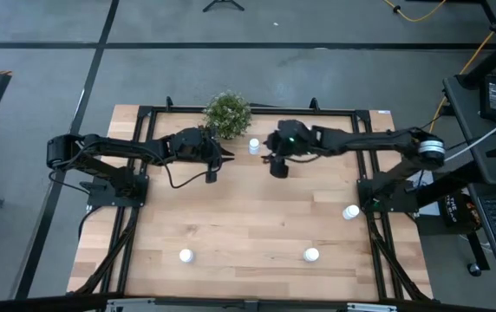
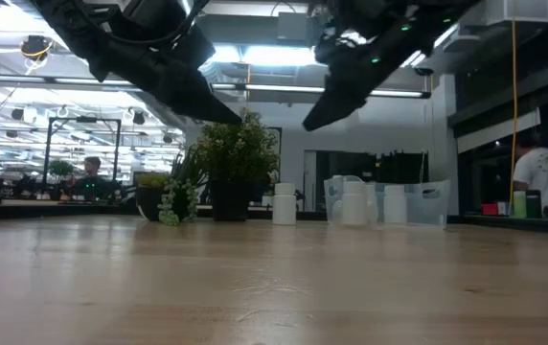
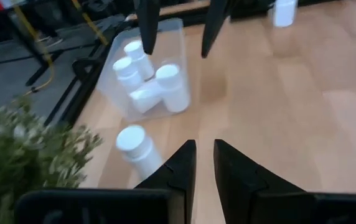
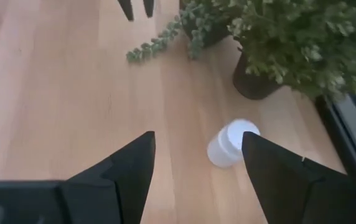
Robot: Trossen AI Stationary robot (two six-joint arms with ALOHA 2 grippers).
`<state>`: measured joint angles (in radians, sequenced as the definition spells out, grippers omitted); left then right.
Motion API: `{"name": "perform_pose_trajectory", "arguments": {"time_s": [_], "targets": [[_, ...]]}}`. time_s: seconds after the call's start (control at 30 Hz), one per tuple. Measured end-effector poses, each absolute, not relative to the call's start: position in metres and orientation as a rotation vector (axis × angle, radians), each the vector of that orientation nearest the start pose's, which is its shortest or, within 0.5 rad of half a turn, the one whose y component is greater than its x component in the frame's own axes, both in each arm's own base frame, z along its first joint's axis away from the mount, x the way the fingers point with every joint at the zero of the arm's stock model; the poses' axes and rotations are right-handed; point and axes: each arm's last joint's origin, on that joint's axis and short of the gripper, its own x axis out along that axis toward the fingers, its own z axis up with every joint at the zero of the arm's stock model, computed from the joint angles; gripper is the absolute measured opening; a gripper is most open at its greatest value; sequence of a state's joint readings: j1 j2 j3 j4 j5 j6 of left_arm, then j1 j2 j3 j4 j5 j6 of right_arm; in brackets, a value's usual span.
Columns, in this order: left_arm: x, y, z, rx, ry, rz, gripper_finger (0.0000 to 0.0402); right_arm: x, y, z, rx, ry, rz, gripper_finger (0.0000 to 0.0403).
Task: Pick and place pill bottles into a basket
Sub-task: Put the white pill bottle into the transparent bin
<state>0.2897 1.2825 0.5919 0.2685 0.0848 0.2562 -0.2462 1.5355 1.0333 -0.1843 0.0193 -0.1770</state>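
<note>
The clear basket (image 3: 112, 87) stands on the table near its far edge and holds several white pill bottles (image 3: 165, 84). My right gripper (image 3: 179, 31) hangs open to the left of it with nothing between its fingers. In the high view the right arm (image 1: 317, 139) covers the basket. One pill bottle (image 1: 253, 146) stands upright on the table between the basket and the plant; it also shows in the right wrist view (image 4: 228, 144). My left gripper (image 3: 203, 152) is in the air left of that bottle, its fingers a narrow gap apart and holding nothing.
A potted plant (image 1: 228, 113) stands at the far edge, just behind the left gripper. Loose pill bottles stand near the front edge (image 1: 186, 256) (image 1: 310, 255) and by the right edge (image 1: 350, 211). A black frame (image 1: 144, 117) borders the wooden table.
</note>
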Motion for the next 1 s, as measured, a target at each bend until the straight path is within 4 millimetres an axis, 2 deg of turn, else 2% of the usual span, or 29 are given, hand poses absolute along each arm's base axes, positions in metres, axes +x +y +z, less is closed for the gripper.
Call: {"name": "perform_pose_trajectory", "arguments": {"time_s": [0.13,0.4,0.57,0.73,1.0], "targets": [[0.249,0.072,0.205,0.171,0.467,0.159,0.0049,0.337,-0.102,0.24,-0.085,0.751,-0.191,0.0242],[0.249,0.072,0.204,0.169,0.473,0.157,0.0046,0.366,-0.136,0.224,-0.042,0.825,-0.212,0.0242],[0.249,0.072,0.204,0.169,0.473,0.157,0.0046,0.369,-0.151,0.21,0.015,0.871,-0.176,0.0242],[0.249,0.072,0.204,0.169,0.474,0.156,0.0043,0.367,-0.163,0.204,0.042,0.876,-0.179,0.0242],[0.249,0.072,0.204,0.169,0.474,0.156,0.0042,0.367,-0.163,0.203,0.042,0.874,-0.181,0.0242]]}}
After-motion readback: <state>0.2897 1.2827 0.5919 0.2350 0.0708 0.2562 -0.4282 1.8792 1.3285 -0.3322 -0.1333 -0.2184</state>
